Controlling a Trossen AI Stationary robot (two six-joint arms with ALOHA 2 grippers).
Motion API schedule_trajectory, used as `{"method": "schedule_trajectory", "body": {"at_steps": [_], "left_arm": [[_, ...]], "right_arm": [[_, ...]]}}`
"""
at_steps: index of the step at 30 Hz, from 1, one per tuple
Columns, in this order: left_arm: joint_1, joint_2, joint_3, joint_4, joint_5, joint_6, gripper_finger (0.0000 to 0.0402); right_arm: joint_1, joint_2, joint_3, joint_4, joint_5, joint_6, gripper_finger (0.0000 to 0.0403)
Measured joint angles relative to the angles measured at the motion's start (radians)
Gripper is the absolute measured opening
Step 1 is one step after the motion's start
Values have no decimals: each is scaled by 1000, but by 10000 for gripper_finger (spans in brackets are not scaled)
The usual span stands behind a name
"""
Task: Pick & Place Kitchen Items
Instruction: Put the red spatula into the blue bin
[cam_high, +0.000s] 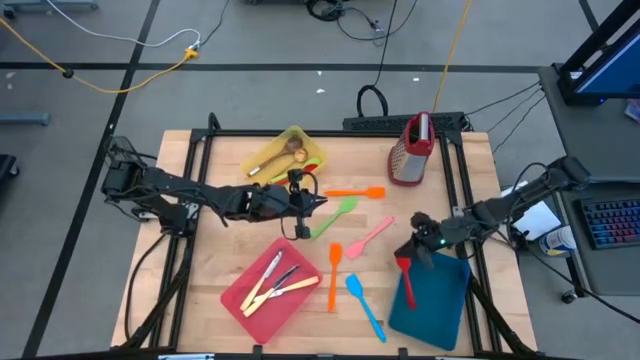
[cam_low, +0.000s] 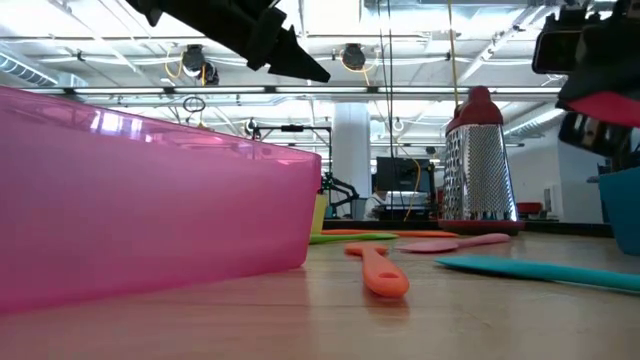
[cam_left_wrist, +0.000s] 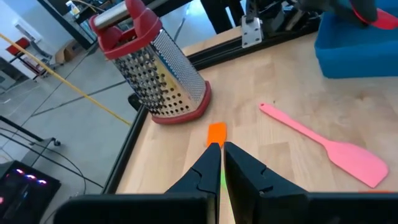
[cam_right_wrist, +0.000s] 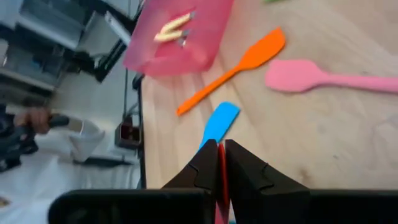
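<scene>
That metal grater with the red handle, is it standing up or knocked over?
Upright. The grater stands on its wide base on the table, red handle on top; the low view shows it vertical.

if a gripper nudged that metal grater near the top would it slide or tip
The grater probably tips: it stands upright, tall for its flared red base, in the left wrist view too. Pushed low, it likely slides on the smooth wooden table. Sheet metal suggests it is stiff and fairly light.
</scene>
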Motion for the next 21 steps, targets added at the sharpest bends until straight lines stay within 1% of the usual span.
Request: {"method": "schedule_trajectory", "body": {"at_steps": [3,8,10,15,17,21], "left_arm": [[6,0,0,-3,0,0,26],[11,0,0,-3,0,-17,26],[11,0,0,-2,0,-35,26],[10,0,0,-4,0,-57,26],[11,0,0,-4,0,-60,26],[11,0,0,-3,0,-83,26]], "right_arm": [[29,-17,-10,-9,70,30,11],[47,-65,8,2,78,-9,8],[55,-86,13,1,69,-28,9],[98,-95,12,-15,-57,60,9],[126,-86,6,-34,-57,111,9],[181,-50,-27,-38,-22,186,9]]}}
